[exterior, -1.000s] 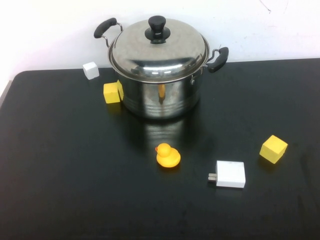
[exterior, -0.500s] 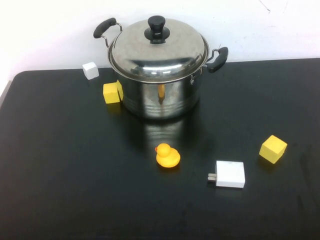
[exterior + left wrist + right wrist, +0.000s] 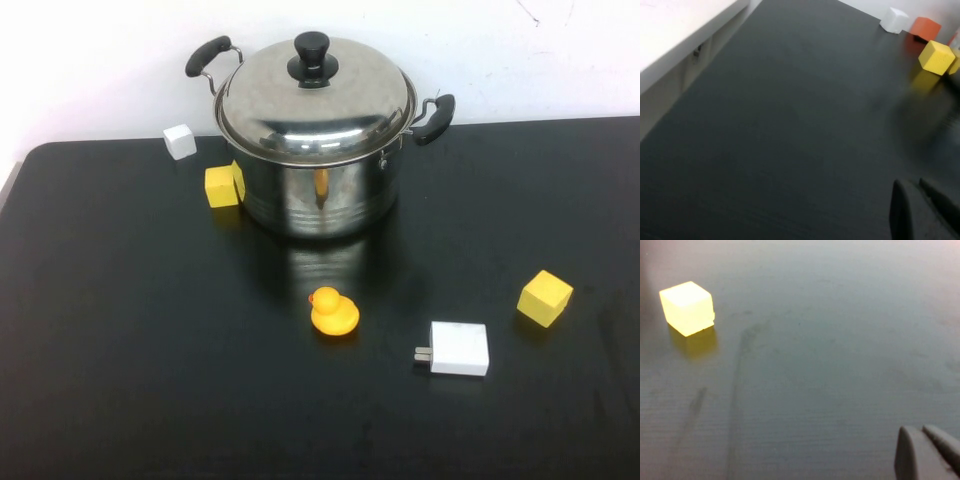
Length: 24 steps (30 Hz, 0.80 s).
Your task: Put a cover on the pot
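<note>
The steel pot (image 3: 318,198) with two black side handles stands at the back middle of the black table (image 3: 120,340) in the high view. The domed steel lid (image 3: 290,110) with a black knob (image 3: 311,55) sits on its rim and covers it. Neither arm shows in the high view. My left gripper (image 3: 912,188) shows only in the left wrist view, well above bare table, fingers together and empty. My right gripper (image 3: 917,431) shows only in the right wrist view, over bare table, fingers together and empty.
A yellow cube (image 3: 223,185) touches the pot's left side, with a white cube (image 3: 180,141) behind it. A rubber duck (image 3: 334,312), a white charger (image 3: 458,348) and another yellow cube (image 3: 545,297) lie in front. The second cube shows in the right wrist view (image 3: 687,307).
</note>
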### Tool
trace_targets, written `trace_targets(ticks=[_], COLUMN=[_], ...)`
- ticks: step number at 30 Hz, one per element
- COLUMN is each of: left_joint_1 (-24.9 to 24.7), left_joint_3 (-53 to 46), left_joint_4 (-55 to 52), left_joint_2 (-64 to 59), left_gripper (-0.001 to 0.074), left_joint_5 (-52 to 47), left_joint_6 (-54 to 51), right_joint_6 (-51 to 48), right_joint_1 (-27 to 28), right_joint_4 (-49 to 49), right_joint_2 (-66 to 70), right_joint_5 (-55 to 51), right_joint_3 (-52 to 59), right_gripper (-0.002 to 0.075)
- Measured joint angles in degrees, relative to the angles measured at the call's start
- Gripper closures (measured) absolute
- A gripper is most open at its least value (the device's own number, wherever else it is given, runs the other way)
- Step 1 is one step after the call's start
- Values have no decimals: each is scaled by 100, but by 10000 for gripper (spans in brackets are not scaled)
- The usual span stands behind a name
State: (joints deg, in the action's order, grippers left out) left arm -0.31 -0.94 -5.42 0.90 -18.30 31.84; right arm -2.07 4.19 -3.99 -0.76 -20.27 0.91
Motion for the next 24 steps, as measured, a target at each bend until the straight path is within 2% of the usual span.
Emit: trace_targets(ticks=[15,24], left_joint_1=[-44,-151], left_joint_3=[0,0], left_joint_4=[95,819], left_joint_2=[0,0], left_gripper=[736,736], left_joint_5=[-14,-14], left_joint_6=[-467,-526], right_joint_6=[0,0], right_joint_1=[0,0], right_joint_4=[0,0], right_joint_2=[0,0], right_joint_5=[0,0], right_joint_3=[0,0], right_gripper=[728,728])
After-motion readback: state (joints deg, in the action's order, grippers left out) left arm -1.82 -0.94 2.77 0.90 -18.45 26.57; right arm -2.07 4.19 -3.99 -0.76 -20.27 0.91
